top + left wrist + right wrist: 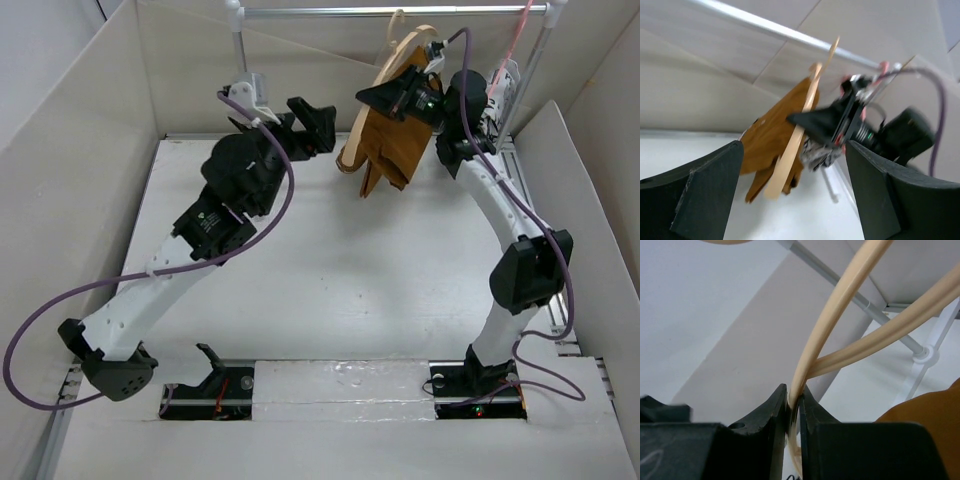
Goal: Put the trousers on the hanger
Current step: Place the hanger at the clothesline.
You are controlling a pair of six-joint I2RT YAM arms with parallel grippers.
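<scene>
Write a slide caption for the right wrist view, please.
Right gripper shut on the hanger, trousers at lower right, rail behind.

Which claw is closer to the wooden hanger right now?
Right. The right claw is clamped on the wooden hanger; the left claw stands open off to its left, not touching it.

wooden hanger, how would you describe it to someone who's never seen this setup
Find the metal rail across the back. Just right of its middle is the wooden hanger, rust-brown trousers draped on it, the right gripper clamped on it. It is broad and pale tan, unlike the thin pink hanger at the rail's right end.
</scene>
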